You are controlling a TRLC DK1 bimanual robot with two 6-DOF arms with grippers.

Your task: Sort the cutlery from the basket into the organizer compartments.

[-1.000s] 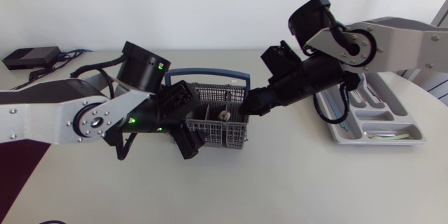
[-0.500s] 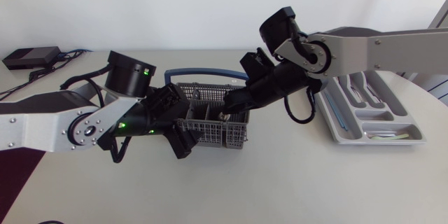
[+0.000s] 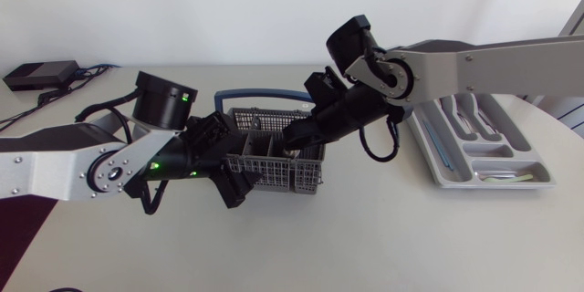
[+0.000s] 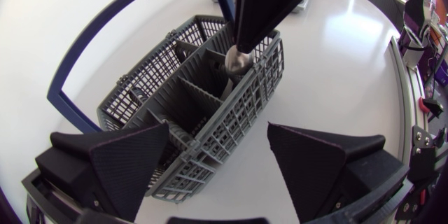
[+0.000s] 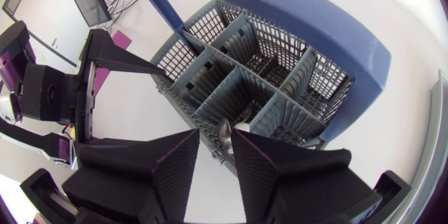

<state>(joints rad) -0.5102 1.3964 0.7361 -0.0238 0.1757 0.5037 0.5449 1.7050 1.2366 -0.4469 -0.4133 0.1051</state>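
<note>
I am pinching a spoon (image 4: pixel 238 60) inside the basket (image 3: pixel 274 175) with my right gripper (image 3: pixel 294 139).

The basket is sitting near the middle of the table (image 3: pixel 365 237), a grey plastic mesh box split by solid grey dividers into several compartments, with a blue hoop handle (image 3: pixel 269 96) tilting back behind it. My right gripper is reaching down into a compartment at the basket's right end, its fingers drawn narrow on the spoon's rounded, shiny metal end. My left gripper (image 4: pixel 217 129) is standing wide apart at the basket's other end, one finger against the mesh corner, the other over bare table beside it. The grey organizer (image 3: pixel 493 185) is lying well apart at my right, with some cutlery in its compartments.
</note>
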